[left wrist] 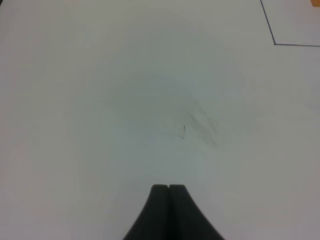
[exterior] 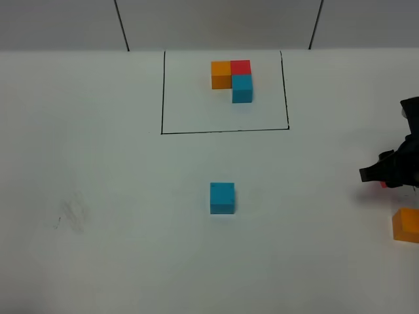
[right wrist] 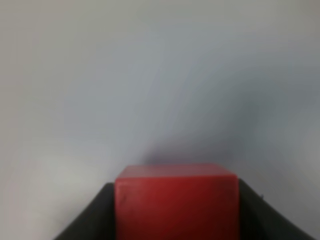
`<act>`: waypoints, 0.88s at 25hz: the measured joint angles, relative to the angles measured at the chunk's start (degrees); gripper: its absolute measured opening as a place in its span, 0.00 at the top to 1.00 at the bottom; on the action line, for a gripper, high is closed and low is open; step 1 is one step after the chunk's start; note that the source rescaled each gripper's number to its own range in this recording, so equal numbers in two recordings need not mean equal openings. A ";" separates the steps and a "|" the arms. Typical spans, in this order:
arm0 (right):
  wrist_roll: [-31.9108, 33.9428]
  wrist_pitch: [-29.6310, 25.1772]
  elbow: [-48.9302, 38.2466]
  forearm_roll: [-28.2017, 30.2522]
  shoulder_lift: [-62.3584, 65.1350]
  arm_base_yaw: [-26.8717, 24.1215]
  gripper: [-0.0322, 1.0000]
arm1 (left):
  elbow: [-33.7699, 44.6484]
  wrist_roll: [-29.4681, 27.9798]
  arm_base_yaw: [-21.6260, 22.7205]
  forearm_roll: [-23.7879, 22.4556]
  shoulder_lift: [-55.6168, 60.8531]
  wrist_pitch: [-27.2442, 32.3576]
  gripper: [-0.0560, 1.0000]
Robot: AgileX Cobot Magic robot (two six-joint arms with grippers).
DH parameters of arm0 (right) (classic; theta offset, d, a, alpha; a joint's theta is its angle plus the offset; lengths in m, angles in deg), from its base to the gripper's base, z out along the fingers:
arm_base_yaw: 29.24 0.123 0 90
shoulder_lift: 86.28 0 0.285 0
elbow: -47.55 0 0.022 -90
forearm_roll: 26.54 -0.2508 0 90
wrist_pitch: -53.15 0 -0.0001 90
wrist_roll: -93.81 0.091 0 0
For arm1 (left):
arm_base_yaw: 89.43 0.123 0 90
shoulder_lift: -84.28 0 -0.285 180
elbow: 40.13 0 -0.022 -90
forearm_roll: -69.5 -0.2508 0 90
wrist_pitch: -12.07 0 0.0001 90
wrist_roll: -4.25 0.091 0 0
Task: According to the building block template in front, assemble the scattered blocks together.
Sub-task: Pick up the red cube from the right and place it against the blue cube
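Note:
The template (exterior: pixel 233 80) is an L of orange, red and cyan-blue cubes inside a black drawn rectangle at the back of the table. A loose cyan-blue cube (exterior: pixel 222 197) sits alone at mid-table. A loose orange cube (exterior: pixel 406 225) lies at the right edge. My right gripper (exterior: pixel 382 177) is at the right edge, just behind the orange cube, shut on the loose red cube (right wrist: pixel 176 201), which fills the space between its fingers in the right wrist view; only a sliver of red (exterior: pixel 383 185) shows from above. My left gripper (left wrist: pixel 169 189) is shut and empty, out of the exterior view.
The white table (exterior: pixel 98 163) carries a faint grey smudge (exterior: pixel 71 214) at the left, also seen in the left wrist view (left wrist: pixel 200 125). A corner of the black rectangle (left wrist: pixel 274 44) shows in the left wrist view. Dark seams run down the wall behind.

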 joint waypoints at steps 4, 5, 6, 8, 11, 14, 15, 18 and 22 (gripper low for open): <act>0.05 -6.56 2.83 -0.13 5.23 1.27 0.55 | 0.00 0.00 0.00 0.00 0.00 0.00 0.95; 0.05 -8.12 3.93 -0.13 6.70 1.87 0.55 | 0.00 0.00 0.00 0.00 0.00 0.00 0.95; 0.05 -9.93 5.11 -0.13 8.17 2.64 0.55 | 0.00 0.00 0.00 0.00 0.00 0.00 0.95; 0.09 -13.04 7.32 -0.13 10.69 4.36 0.55 | 0.00 0.00 0.00 0.00 0.00 0.00 0.95; 0.09 -16.47 10.96 -0.18 13.75 7.63 0.55 | 0.00 0.00 0.00 0.00 0.00 0.00 0.95; 0.09 -18.92 14.47 -0.30 15.15 11.34 0.55 | 0.00 0.00 0.00 0.00 0.00 0.00 0.95; 0.09 -19.36 15.27 -0.30 15.28 12.73 0.55 | 0.00 0.00 0.00 0.00 0.00 0.00 0.95; 0.09 -19.65 17.17 -0.72 15.27 16.50 0.55 | 0.00 0.00 0.00 0.00 0.00 0.00 0.95; -0.86 -18.36 17.85 -0.73 14.84 20.37 0.55 | 0.00 0.00 0.00 0.00 0.00 0.00 0.95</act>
